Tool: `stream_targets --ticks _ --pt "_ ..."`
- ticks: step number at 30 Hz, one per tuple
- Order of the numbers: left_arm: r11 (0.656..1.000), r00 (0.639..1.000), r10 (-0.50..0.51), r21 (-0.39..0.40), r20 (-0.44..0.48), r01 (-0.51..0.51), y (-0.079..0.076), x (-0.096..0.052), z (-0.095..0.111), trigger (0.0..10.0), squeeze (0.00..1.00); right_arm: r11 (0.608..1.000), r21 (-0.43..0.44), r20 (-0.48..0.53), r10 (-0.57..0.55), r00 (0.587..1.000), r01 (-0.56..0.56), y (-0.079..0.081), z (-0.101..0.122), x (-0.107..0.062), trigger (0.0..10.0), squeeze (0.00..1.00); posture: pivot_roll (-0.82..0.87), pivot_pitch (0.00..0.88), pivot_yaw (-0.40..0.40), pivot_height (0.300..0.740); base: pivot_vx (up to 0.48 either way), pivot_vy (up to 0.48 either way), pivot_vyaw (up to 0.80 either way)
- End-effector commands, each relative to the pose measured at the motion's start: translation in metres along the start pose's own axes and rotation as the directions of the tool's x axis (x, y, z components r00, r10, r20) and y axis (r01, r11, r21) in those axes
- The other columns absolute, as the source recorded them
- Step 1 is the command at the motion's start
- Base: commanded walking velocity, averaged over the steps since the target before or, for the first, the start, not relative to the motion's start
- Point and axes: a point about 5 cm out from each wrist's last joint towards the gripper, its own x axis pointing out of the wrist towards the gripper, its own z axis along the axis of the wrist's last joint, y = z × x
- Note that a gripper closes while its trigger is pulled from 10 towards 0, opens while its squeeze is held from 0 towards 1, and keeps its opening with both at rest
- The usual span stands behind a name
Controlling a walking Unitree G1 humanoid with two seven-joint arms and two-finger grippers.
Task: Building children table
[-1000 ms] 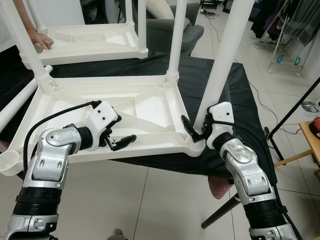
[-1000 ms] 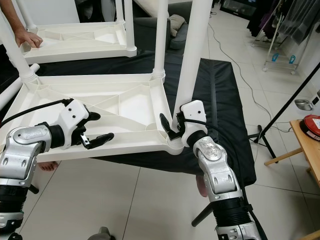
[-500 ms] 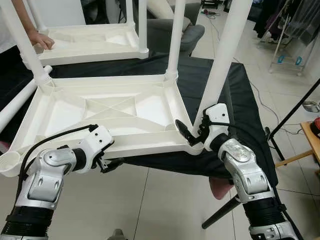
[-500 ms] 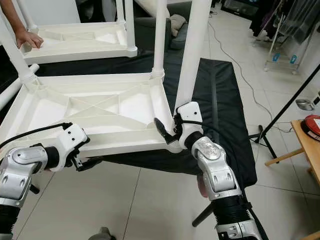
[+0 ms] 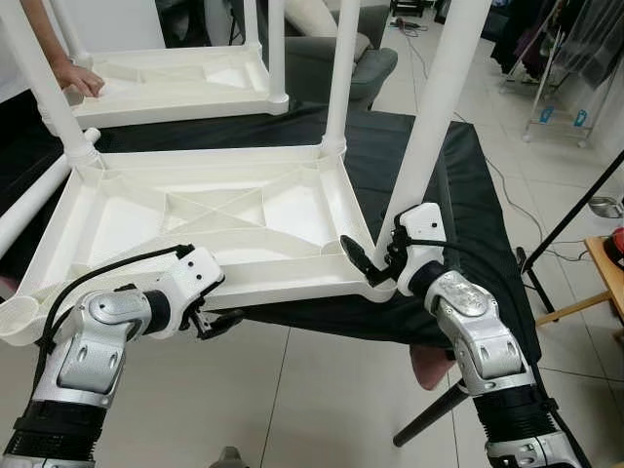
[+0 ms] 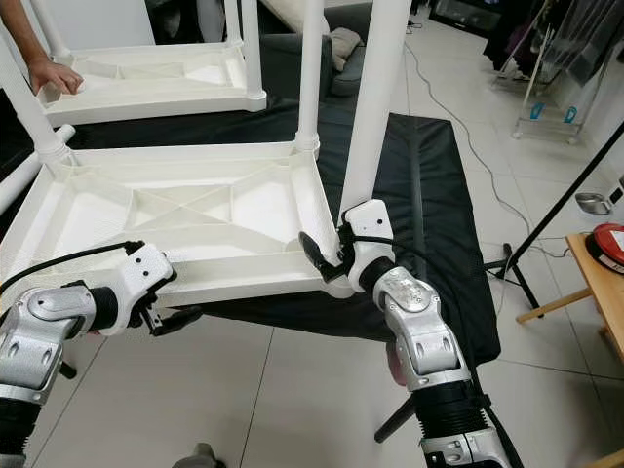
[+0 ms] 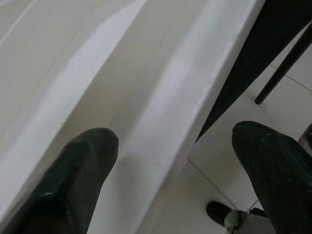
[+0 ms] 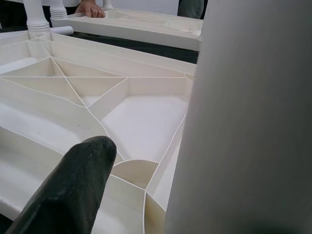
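Right claw (image 5: pixel 373 265) — round smooth leg (image 5: pixel 434 107)

Bright, even indoor light; sharp.

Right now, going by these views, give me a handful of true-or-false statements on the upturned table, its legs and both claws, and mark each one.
1. The right claw is at the leg standing in the table's near right corner. True.
2. The left claw is inside the table's ribbed underside. False: it is at the near edge of the upturned table.
3. A person's hand rests on the second table. True.
4. The near left corner socket holds a leg. False: it is empty.
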Motion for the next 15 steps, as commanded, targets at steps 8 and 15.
stream_targets --ticks 8,15 --pt "0.992 0.997 0.083 0.09 0.008 -0.083 0.011 0.01 0.009 2.0 0.0 1.0 0.004 -0.001 0.012 1.0 -0.012 0.001 0.0 0.001 10.0 0.0 0.17 0.084 -0.096 0.74 0.0 0.0 0.0" --pt "0.989 1.0 -0.023 0.145 0.015 0.021 0.008 0.015 0.015 0.0 0.0 1.0 0.003 -0.004 0.003 1.0 -0.003 -0.001 -0.001 -0.001 10.0 0.0 0.16 0.093 -0.089 0.74 0.0 0.0 0.0"
